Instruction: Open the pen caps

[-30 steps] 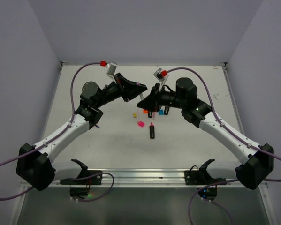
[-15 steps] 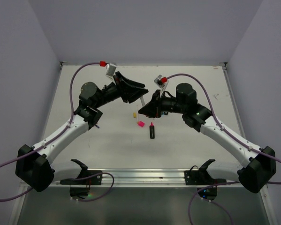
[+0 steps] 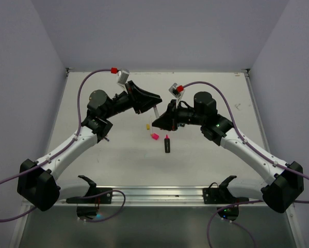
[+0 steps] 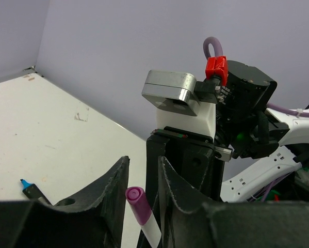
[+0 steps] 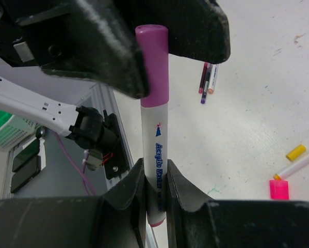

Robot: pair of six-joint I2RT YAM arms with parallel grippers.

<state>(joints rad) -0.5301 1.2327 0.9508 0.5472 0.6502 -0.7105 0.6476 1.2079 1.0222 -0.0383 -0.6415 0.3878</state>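
Observation:
A white marker (image 5: pixel 157 150) with a purple pen cap (image 5: pixel 153 62) stands upright in my right gripper (image 5: pixel 154 168), which is shut on its lower barrel. In the top view the marker (image 3: pixel 155 114) bridges my right gripper (image 3: pixel 157 123) and my left gripper (image 3: pixel 154 105) above the table's middle. The cap (image 4: pixel 136 204) sits between the jaws of my left gripper (image 4: pixel 144 161). It leans on one finger, with a gap to the other, so this gripper is open. The cap is on the marker.
On the table lie a black highlighter with a bare pink tip (image 3: pixel 167 143), a loose pink cap (image 3: pixel 155 136) and a yellow cap (image 3: pixel 147 126). Thin pens (image 5: pixel 206 82) lie farther off. A blue-tipped pen (image 4: pixel 33 190) rests on the far side. Walls enclose the table.
My right arm has barely moved with the marker, whose cap was already between the left jaws. The left jaws opened wider, then narrowed around the cap.

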